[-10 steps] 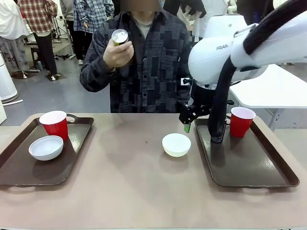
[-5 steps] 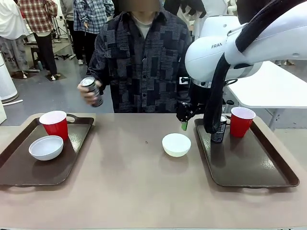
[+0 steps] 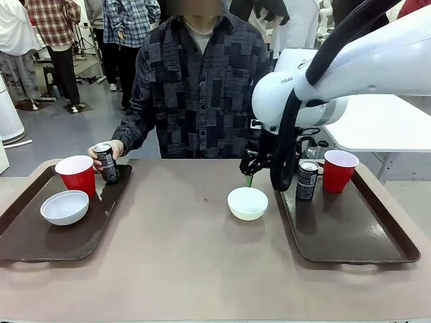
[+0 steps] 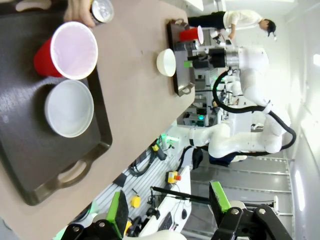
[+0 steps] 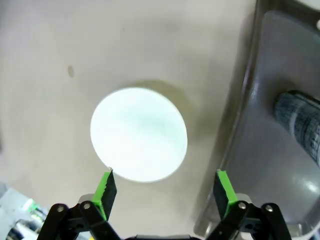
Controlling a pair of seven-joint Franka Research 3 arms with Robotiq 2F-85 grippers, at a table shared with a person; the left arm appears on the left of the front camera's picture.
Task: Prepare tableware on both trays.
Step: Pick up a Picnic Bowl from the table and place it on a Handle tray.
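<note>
Brown plastic on both flanks of the white bowl (image 3: 247, 202) that sits on the bare table (image 3: 182, 256) in the middle. Just right of that bowl lies the right tray (image 3: 350, 232), and on its far end a black can (image 3: 307, 180) stands upright with a red cup (image 3: 338, 170) beside it, farther from the bowl. The right gripper (image 3: 249, 173) hangs above the bowl's far rim, jaws spread wide with nothing between them; from the wrist camera the right gripper (image 5: 165, 192) frames the near edge of the bowl (image 5: 139, 134), with the tray's rim (image 5: 245, 110) and the can (image 5: 300, 122) off to one side.

Well to the left of the bowl sits the left tray (image 3: 40, 235), carrying a second red cup (image 3: 77, 174) and, touching or nearly touching it on the near side, a pale bowl (image 3: 64, 206). The person's hand (image 3: 101, 156) grips a second black can (image 3: 106, 163) at that tray's far edge, right beside the cup; whether it rests on the tray I can't tell.

Left gripper (image 4: 167, 210) is up high, well away from everything, jaws open and empty.
</note>
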